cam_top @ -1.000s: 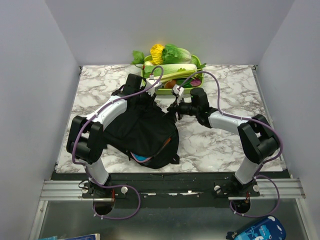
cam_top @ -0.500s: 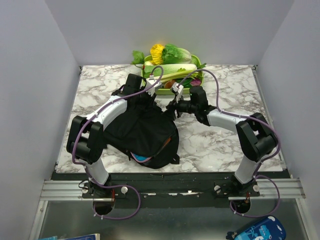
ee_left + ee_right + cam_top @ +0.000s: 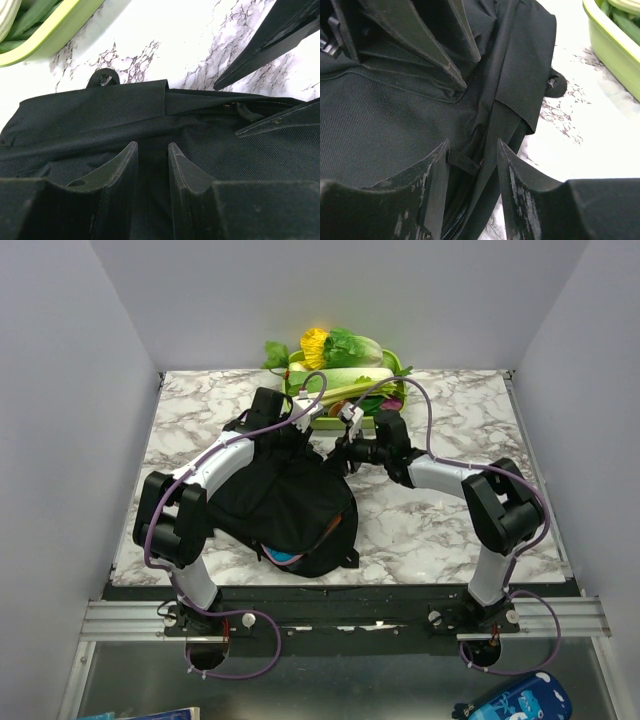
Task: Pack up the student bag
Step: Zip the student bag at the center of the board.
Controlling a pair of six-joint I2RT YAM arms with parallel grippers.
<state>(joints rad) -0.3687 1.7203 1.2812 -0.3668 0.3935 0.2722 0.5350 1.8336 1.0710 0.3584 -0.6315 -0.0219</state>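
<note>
Noted student bag (image 3: 285, 505) slumped on the counter (image 3: 450, 530), left of centre, near end toward the arm bases, far end close to green tray (image 3: 605, 37) of vegetables. Found a dark pull tab (image 3: 462, 162) on the zip line at the bag's far end. Saw right pincer (image 3: 472, 145) with fingers apart, straddling that tab, not closed on it. Saw left pincer (image 3: 152, 146) close by, fingers a narrow gap apart over the black fabric, nothing visibly pinched.

Judged step in hand: taking hold at the zip to work the opening.

To do well:
- Lower right pincer until the tab sits between the pads, then close squarely.
- Avoid catching the fold of fabric alongside.
- Pin cloth with left pincer near the zip to keep it taut.
- Pull along the zip line, not upward, to avoid dragging the whole soft bag.

Against the frame one second back: logged only a slight shift of right arm, its pincer already at the bag's far end. No change logged in left arm or bag.
</note>
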